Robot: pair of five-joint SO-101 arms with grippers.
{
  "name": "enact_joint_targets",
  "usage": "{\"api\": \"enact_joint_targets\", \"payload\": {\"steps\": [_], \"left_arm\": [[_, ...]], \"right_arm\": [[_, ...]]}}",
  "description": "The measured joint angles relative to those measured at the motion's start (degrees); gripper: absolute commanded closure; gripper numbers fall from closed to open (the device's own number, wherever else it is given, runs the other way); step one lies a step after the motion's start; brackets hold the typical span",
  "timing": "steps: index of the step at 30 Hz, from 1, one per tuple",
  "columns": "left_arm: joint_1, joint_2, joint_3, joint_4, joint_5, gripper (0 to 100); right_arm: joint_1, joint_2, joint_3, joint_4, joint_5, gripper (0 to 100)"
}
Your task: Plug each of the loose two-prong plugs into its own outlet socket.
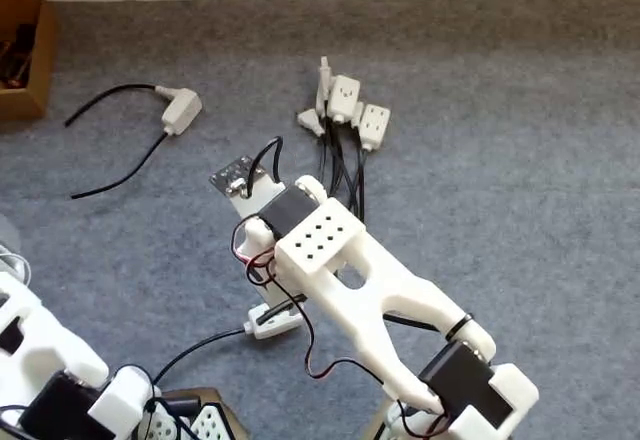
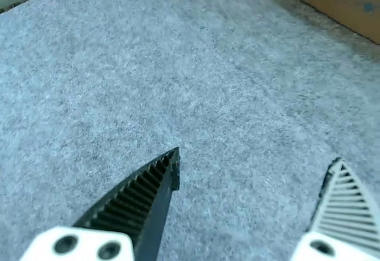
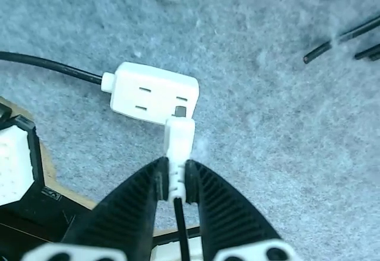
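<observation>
My right gripper (image 3: 176,166) is shut on a white two-prong plug (image 3: 179,142) and holds it upright. The plug's tip meets one end of a white outlet socket (image 3: 151,92) lying flat on the grey carpet, with a black cord running off it. From above, that socket (image 1: 272,320) peeks out under the right arm (image 1: 330,250). A second white socket on a black cord (image 1: 181,109) lies at the far left. A bunch of white plugs and sockets (image 1: 347,106) lies farther back. My left gripper (image 2: 256,160) is open over bare carpet.
A cardboard box (image 1: 22,55) stands at the far left edge of the carpet, and its corner (image 2: 332,0) is well away from the left gripper. Black cords (image 1: 340,165) run from the bunch under the right arm. The left arm's base (image 1: 40,360) fills the near left corner.
</observation>
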Motion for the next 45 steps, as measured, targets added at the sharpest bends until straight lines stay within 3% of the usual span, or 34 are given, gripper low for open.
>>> {"api": "enact_joint_targets", "payload": {"steps": [45], "left_arm": [[-0.88,0.09,0.0,-0.09,-0.18,63]], "right_arm": [[-1.93,4.13,1.93,-4.04,-0.88,99.1]]}}
